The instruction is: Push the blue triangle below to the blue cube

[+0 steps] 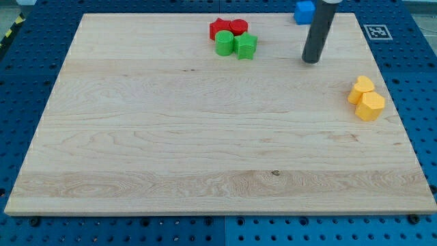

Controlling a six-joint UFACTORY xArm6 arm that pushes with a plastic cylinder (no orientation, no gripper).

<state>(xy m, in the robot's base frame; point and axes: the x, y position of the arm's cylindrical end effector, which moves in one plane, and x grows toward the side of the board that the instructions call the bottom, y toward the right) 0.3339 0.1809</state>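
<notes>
A blue block (304,11) sits at the view's top edge, right of centre; the rod partly hides it but it can be made out as a cube. Only this one blue block shows. My tip (311,60) rests on the board just below the blue block, slightly to its right. The dark rod rises from the tip to the view's top.
Two red blocks (227,28) and two green blocks (235,44) cluster at the top centre. Two yellow blocks (367,98) lie near the board's right edge. A fiducial marker (376,31) is at the top right corner. The wooden board (205,137) sits on a blue pegboard.
</notes>
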